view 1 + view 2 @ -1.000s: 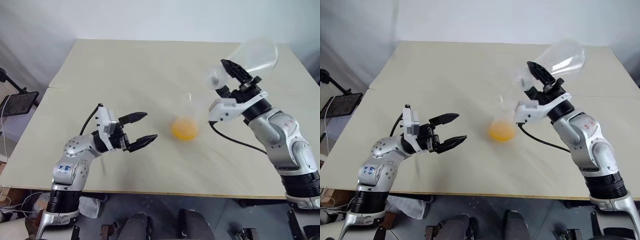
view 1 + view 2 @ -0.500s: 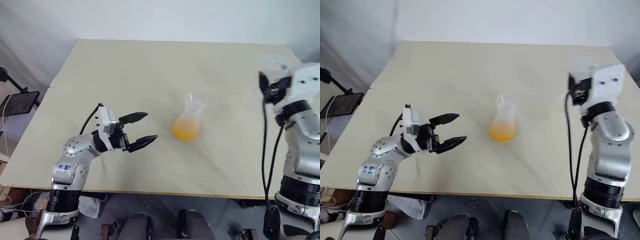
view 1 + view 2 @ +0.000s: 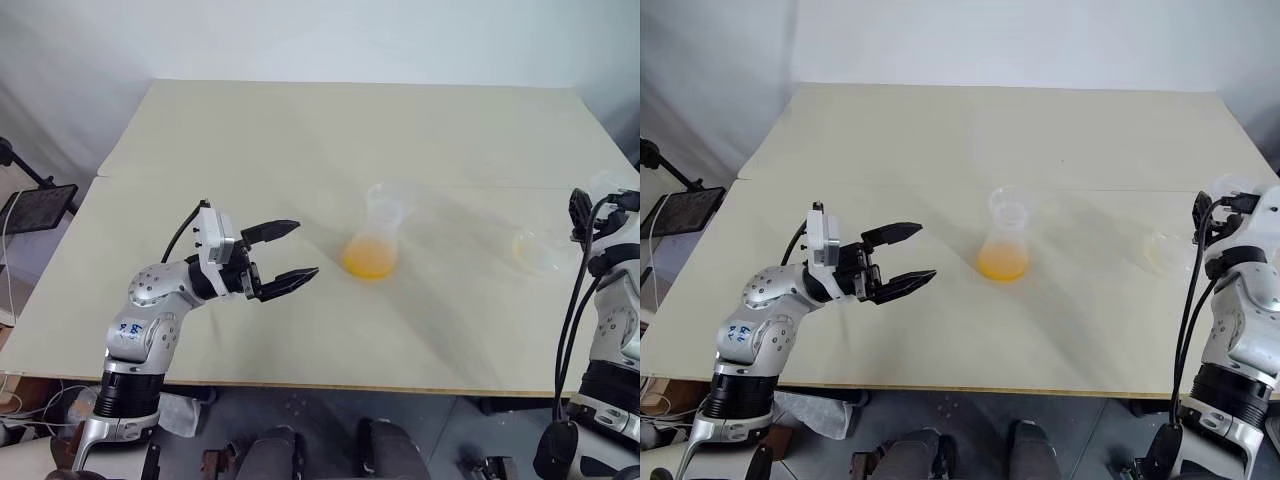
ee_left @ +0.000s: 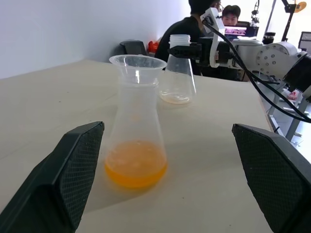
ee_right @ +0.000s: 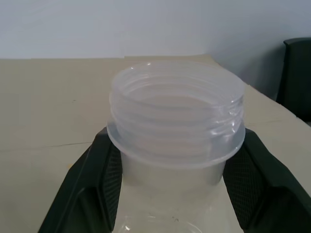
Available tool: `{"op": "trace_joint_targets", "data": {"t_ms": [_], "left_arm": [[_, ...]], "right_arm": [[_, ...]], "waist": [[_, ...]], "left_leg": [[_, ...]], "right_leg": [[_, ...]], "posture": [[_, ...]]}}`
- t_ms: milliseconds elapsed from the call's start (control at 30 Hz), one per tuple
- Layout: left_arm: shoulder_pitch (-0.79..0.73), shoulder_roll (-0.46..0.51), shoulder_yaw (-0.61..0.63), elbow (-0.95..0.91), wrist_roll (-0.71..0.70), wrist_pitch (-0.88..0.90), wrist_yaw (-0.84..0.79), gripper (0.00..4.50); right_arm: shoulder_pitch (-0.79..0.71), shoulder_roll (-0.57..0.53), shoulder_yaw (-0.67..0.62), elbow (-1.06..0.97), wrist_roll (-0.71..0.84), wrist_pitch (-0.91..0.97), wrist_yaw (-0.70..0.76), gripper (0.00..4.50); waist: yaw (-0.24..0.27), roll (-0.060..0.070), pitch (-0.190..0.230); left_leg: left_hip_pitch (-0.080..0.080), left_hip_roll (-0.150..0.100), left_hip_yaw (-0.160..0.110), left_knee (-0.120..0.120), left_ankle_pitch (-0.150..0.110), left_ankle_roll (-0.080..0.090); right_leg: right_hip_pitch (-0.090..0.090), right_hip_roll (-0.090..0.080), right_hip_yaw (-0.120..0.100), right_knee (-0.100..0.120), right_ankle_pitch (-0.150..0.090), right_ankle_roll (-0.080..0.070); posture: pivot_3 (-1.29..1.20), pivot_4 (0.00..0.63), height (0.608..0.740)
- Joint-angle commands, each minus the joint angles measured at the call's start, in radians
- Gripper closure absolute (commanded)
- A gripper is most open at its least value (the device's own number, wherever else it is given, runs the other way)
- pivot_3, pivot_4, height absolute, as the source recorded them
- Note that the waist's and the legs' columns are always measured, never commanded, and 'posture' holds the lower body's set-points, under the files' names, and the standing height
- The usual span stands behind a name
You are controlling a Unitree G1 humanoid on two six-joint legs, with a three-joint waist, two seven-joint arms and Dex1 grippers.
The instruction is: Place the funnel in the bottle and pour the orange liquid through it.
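Bottle (image 3: 376, 236): clear conical flask, upright, neck up, mid-tabletop; funnel (image 4: 138, 62) seated in its neck, flared rim up. Orange liquid (image 4: 135, 170) pools shallow in its base. Larger flask (image 4: 177, 73) upright near the right edge, thin orange film at the bottom. Tabletop (image 3: 300, 140) beige, seam across it; pale wall behind; people at screens beyond in the left wrist view. Left pincer (image 3: 285, 252) wide open, empty, aimed at bottle, well apart. Right pincer (image 5: 172, 174) fingers either side of the larger flask's neck; grip unclear.
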Motion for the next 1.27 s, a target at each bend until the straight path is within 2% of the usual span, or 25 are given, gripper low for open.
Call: {"op": "trace_joint_targets", "data": {"t_ms": [33,100,233,367,467,567,700,767,867,967,1067,1267], "left_arm": [[-0.014,0.006,0.006,-0.013,-0.014,-0.004,-0.006,0.0],[-0.014,0.007,0.006,-0.013,-0.015,-0.004,-0.007,0.0],[-0.014,0.01,0.007,-0.01,-0.015,-0.003,-0.011,0.0],[-0.012,0.018,0.011,-0.007,-0.014,-0.001,-0.017,0.0],[-0.006,0.028,0.02,-0.002,-0.012,-0.004,-0.018,0.0],[0.014,0.05,0.034,0.006,-0.007,-0.011,-0.028,0.0],[0.049,0.09,0.049,0.006,-0.005,-0.009,-0.042,0.0],[0.071,0.114,0.061,0.004,-0.005,-0.01,-0.051,0.0],[0.106,0.149,0.075,-0.004,0.009,-0.009,-0.046,0.0],[0.188,0.193,0.093,-0.013,0.044,-0.071,-0.076,0.0],[0.22,0.214,0.103,0.001,0.083,-0.131,-0.071,0.0],[0.255,0.221,0.128,0.005,0.091,-0.167,-0.066,0.0]], "right_arm": [[0.016,-0.016,-0.009,-0.043,0.05,-0.018,0.009,0.68],[0.029,-0.026,-0.016,-0.053,0.055,-0.015,-0.01,0.03],[0.063,-0.06,-0.022,-0.085,0.068,-0.01,-0.004,0.03],[0.159,-0.138,-0.048,-0.188,0.187,0.054,0.142,0.03],[0.239,-0.152,-0.094,-0.241,0.31,0.064,0.255,0.03],[0.36,-0.216,-0.103,-0.265,0.314,0.06,0.36,0.03],[0.494,-0.221,-0.12,-0.295,0.318,-0.07,0.516,0.03],[0.555,-0.235,-0.114,-0.321,0.364,-0.041,0.589,0.03],[0.618,-0.238,-0.087,-0.379,0.388,-0.039,0.645,0.03],[0.741,-0.244,0.053,-0.523,0.363,-0.074,0.784,0.03],[0.743,-0.242,0.095,-0.541,0.398,-0.064,0.796,0.03],[0.73,-0.225,0.108,-0.481,0.336,-0.167,0.808,0.03]], "waist": [[0.001,0.0,0.0],[0.003,0.0,0.0],[0.003,0.0,0.0],[0.005,0.0,0.0],[0.005,0.0,0.0],[0.009,0.0,0.0],[0.009,0.0,0.0],[0.009,0.0,0.0],[0.008,0.0,0.0],[0.003,0.001,0.0],[0.005,0.0,0.0],[0.02,0.0,0.0]], "left_leg": [[0.0,0.0,0.0,0.0,0.0,0.0],[0.0,0.0,0.0,0.0,0.0,0.0],[0.0,-0.001,0.0,0.0,0.0,0.0],[-0.001,-0.001,-0.001,0.0,0.0,0.0],[0.0,0.001,-0.001,0.0,0.0,0.0],[0.0,0.001,-0.001,0.0,0.0,0.0],[0.0,0.0,0.0,0.0,0.0,0.001],[0.0,0.001,0.0,-0.001,0.0,0.001],[0.001,0.001,0.0,-0.002,0.0,0.001],[0.001,0.002,0.0,-0.003,-0.001,0.001],[0.002,0.004,-0.001,-0.006,-0.001,-0.001],[0.002,0.002,-0.002,-0.004,-0.001,0.0]], "right_leg": [[0.0,0.0,0.0,0.0,0.0,0.0],[0.0,0.0,0.0,0.0,0.0,0.0],[0.0,-0.001,0.0,0.0,0.0,0.0],[0.0,-0.001,0.0,-0.001,0.0,0.0],[0.001,-0.001,0.0,-0.002,0.0,0.0],[0.002,-0.002,0.0,-0.002,0.0,0.0],[0.002,-0.002,0.001,-0.004,0.0,0.0],[0.002,-0.002,0.001,-0.004,0.0,0.0],[0.002,-0.003,0.002,-0.006,0.0,0.0],[0.002,-0.004,0.003,-0.007,0.0,0.0],[0.002,-0.003,0.002,-0.009,0.0,-0.001],[0.003,-0.005,0.003,-0.011,0.0,0.0]], "posture": [[0.0,0.15,0.74],[0.0,0.15,0.74],[0.0,0.15,0.74],[0.0,0.15,0.74],[0.0,0.15,0.74],[0.0,0.15,0.74],[0.0,0.15,0.74],[0.0,0.15,0.74],[0.0,0.15,0.74],[0.0,0.15,0.74],[0.0,0.15,0.74],[0.0,0.15,0.74]]}}
